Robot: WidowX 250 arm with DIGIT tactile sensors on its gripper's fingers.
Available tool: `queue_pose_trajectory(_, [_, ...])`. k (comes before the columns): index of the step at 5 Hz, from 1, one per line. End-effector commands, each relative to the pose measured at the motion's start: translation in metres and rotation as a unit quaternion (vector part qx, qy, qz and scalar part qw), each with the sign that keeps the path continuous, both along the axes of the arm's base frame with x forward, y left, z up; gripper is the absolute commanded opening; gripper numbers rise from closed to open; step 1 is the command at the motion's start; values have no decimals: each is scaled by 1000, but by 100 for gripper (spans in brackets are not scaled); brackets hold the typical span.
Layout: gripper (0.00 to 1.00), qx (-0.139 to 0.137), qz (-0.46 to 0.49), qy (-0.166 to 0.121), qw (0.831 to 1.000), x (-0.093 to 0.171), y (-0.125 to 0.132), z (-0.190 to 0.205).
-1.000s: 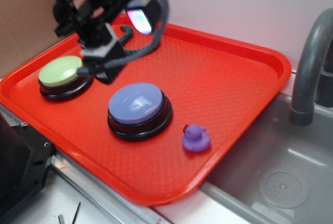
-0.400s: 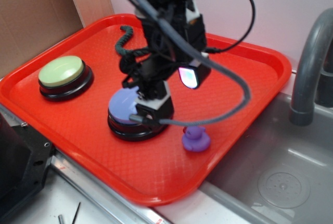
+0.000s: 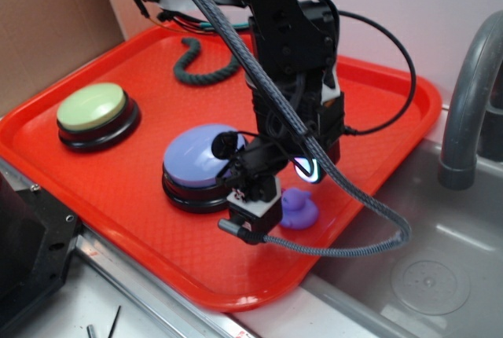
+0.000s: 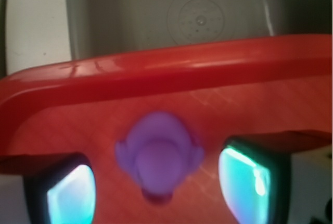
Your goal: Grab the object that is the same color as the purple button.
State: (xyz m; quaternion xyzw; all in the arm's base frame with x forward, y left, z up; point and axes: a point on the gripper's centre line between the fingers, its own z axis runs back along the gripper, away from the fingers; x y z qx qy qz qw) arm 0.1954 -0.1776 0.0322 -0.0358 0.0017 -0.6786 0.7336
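The black robot gripper (image 4: pixel 156 182) is hanging with its jaws spread around the small, glossy purple rubber duck (image 4: pixel 158 156), seemingly light, slippery, best squeezed across its body.

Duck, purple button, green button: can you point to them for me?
purple duck (image 4: pixel 158 156), wrist view, on top of its head.
purple button (image 3: pixel 196 157), exterior view, on its dome.
green button (image 3: pixel 90 105), exterior view, on its dome.

glossy rubbery purple duck (image 4: pixel 158 155) on textured red plastic tray (image 3: pixel 118 196), smooth-domed purple button (image 3: pixel 192 157)
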Motion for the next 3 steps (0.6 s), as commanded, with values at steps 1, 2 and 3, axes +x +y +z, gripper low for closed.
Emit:
queue_pose_trajectory(1, [0,29,0,-14,999,-5,-8,-5])
queue_pose_trajectory(2, [0,32,5,-18,999,-3,-6,-7])
queue_pose_trajectory(3, [0,31,18,-18,999,-1,-4,-3])
